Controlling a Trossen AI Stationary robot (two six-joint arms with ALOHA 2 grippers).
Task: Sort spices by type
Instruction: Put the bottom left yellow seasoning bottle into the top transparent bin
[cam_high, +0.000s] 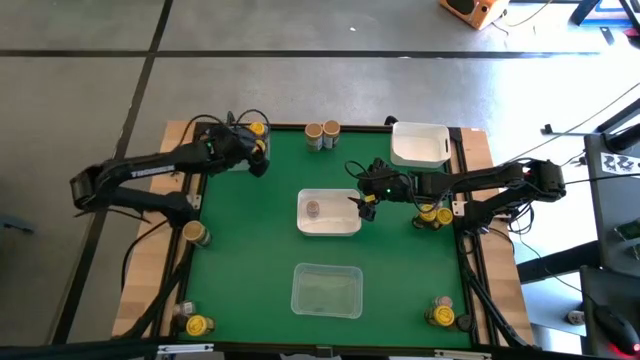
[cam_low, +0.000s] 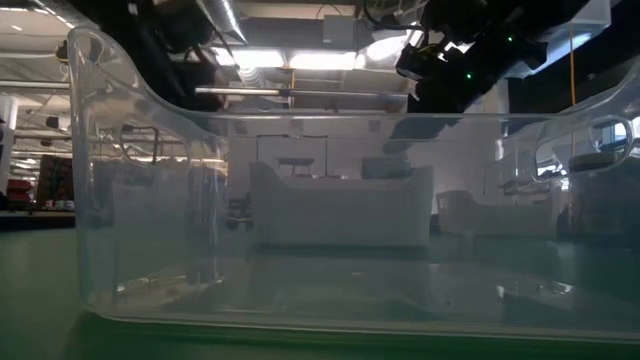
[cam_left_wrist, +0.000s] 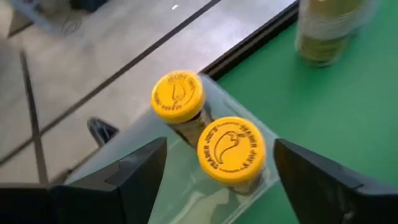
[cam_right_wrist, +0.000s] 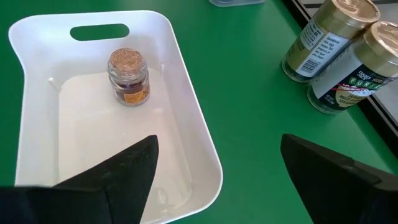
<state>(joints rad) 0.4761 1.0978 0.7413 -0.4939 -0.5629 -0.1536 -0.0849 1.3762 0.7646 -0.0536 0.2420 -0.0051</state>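
Observation:
Two yellow-lidded spice jars (cam_left_wrist: 178, 96) (cam_left_wrist: 231, 149) stand in a clear bin (cam_left_wrist: 186, 186) at the table's far left corner (cam_high: 258, 128). My left gripper (cam_left_wrist: 217, 180) (cam_high: 256, 158) hovers open above them, one finger on either side of the nearer jar, touching nothing. A small cork-topped jar (cam_right_wrist: 129, 78) (cam_high: 313, 208) stands on the floor of the white bin (cam_high: 340, 228) at the table's middle. My right gripper (cam_right_wrist: 217, 174) (cam_high: 365, 207) is open over that bin's right rim, empty.
Two tan-lidded jars (cam_high: 321, 133) (cam_right_wrist: 323, 37) stand at the far edge. A white bin (cam_high: 420, 143) sits far right, a clear bin (cam_high: 326, 290) (cam_low: 320, 230) near centre. More jars stand by the right arm (cam_high: 432, 215), near right (cam_high: 440, 313), near left (cam_high: 196, 323) and at the left edge (cam_high: 195, 232).

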